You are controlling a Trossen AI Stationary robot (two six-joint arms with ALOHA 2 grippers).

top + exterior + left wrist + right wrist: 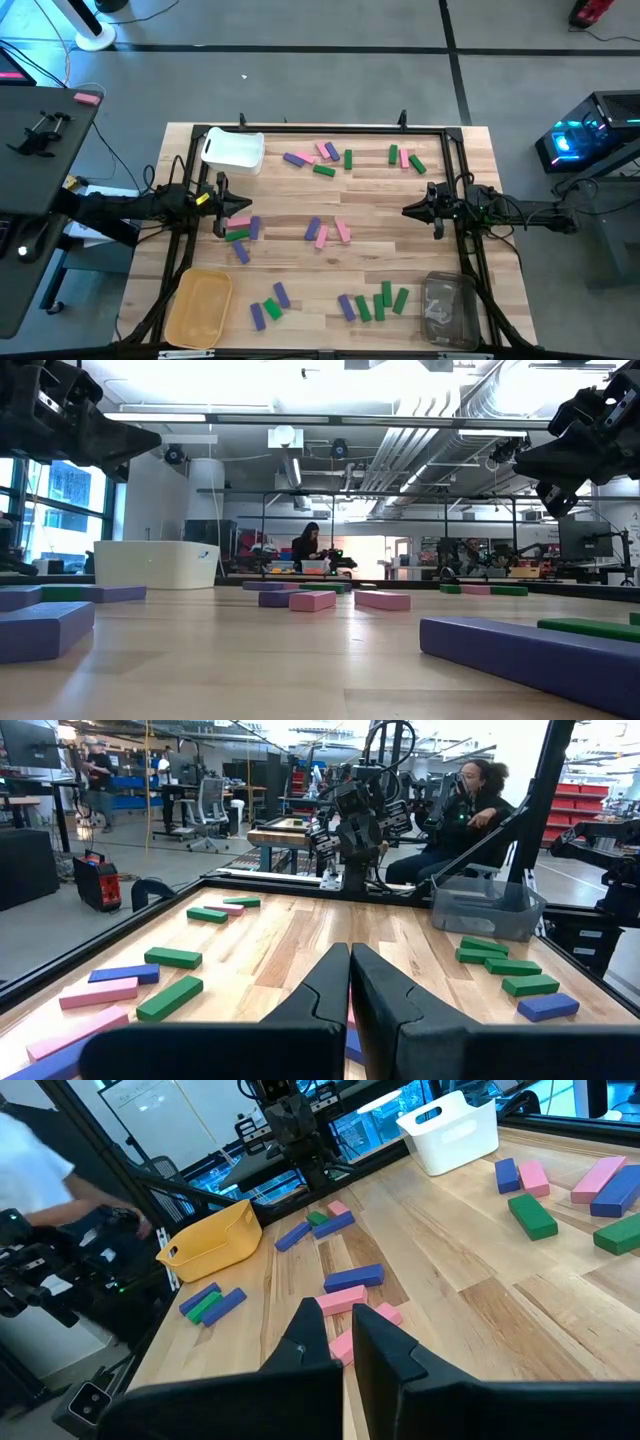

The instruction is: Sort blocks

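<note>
Pink, green and purple blocks lie flat and scattered over the wooden table: a far group (318, 158), a middle group (325, 233), a near row (375, 303), and a few (238, 228) just right of my left gripper. My left gripper (222, 205) hovers at the table's left side, fingers shut (350, 960) and pointing right. My right gripper (408, 211) hovers at the right side and points left, its fingers shut. In the low view both grippers hang well above the blocks (312, 600). Neither holds anything.
A white bin (233, 150) stands at the far left, a yellow bin (200, 305) at the near left and a clear bin (450, 308) at the near right. A black frame (320, 127) runs round the table. Bare wood lies between the grippers. A person sits behind the table's right side (470, 815).
</note>
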